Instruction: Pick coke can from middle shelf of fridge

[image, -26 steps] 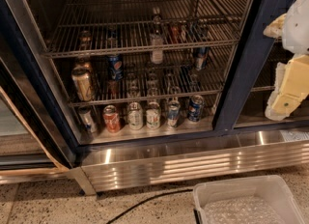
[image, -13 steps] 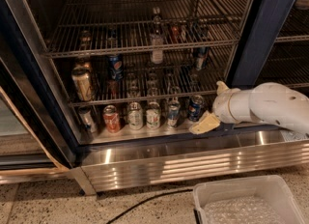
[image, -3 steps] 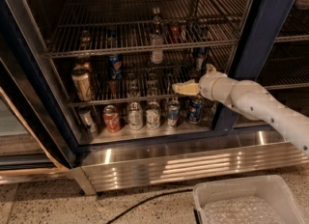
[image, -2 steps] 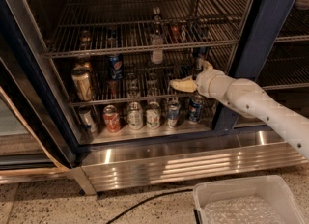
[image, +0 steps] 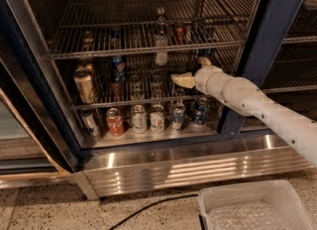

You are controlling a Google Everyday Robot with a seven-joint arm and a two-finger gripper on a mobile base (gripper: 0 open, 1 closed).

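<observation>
The end effector, whose grip state I cannot tell, hovers inside the fridge just above the middle shelf, with the coke can standing deeper in, ahead of it, untouched.

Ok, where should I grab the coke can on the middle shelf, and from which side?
Take the coke can by its round side, halfway up, coming straight in from the open front. It stands upright on the middle shelf, a clear bottle left of it, blue cans to its right, so the front looks freest. The tool hovers in front of it.
</observation>
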